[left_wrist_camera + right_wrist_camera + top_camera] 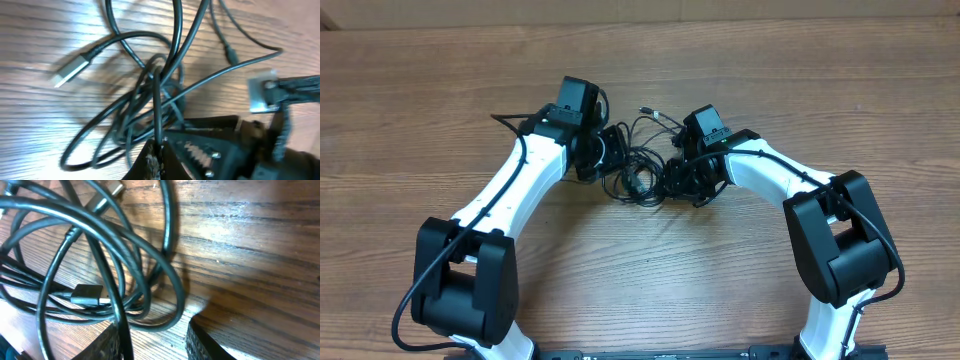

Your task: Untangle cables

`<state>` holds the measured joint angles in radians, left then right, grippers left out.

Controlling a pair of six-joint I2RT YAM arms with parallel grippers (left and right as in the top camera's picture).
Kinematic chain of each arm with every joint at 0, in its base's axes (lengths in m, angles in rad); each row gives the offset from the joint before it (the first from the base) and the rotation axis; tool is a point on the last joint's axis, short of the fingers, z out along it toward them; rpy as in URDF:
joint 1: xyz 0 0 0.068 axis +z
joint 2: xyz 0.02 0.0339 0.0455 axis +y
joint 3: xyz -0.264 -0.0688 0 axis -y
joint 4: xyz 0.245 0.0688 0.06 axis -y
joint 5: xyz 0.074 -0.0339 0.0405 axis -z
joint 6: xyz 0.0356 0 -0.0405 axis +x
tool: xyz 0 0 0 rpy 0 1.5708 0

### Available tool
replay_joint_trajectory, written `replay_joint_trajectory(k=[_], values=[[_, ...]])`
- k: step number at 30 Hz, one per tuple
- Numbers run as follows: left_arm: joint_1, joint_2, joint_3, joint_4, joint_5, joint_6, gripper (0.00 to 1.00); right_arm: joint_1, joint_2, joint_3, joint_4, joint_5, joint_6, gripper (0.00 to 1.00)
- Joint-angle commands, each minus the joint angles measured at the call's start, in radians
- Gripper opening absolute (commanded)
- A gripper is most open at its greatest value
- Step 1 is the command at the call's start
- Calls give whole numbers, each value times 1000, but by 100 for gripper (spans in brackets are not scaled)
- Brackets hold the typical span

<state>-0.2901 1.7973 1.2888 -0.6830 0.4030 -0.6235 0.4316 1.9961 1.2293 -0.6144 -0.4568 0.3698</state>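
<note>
The left gripper (159,150) is clenched, and its fingertips pinch one thin black strand that goes straight up from them into the knot. Around this strand the cables (150,90) cross each other in several loops lying on the wooden table (640,270). One cord leaves the knot to the left and ends in a silver plug (70,72), which lies flat on the wood.

The right gripper (157,340) is released: its two fingers stand apart and bare table shows between them. One strand passes just beside the inner side of its left finger, but I cannot tell if it touches. In front of these fingers more loops overlap, and a small black plug (87,295) lies among them.

From overhead, the tangle lies between the two grippers, near the far middle of the table, with both arms bent inward to it.
</note>
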Motion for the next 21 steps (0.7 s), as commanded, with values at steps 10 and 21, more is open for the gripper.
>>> replay_joint_trajectory(k=[10,21], values=[[-5,31,-51,-127,-310,142,4,1,9,-31,1,22,5,38],[-3,96,-89,-151,-485,214,11,1,9,-31,1,22,5,34]])
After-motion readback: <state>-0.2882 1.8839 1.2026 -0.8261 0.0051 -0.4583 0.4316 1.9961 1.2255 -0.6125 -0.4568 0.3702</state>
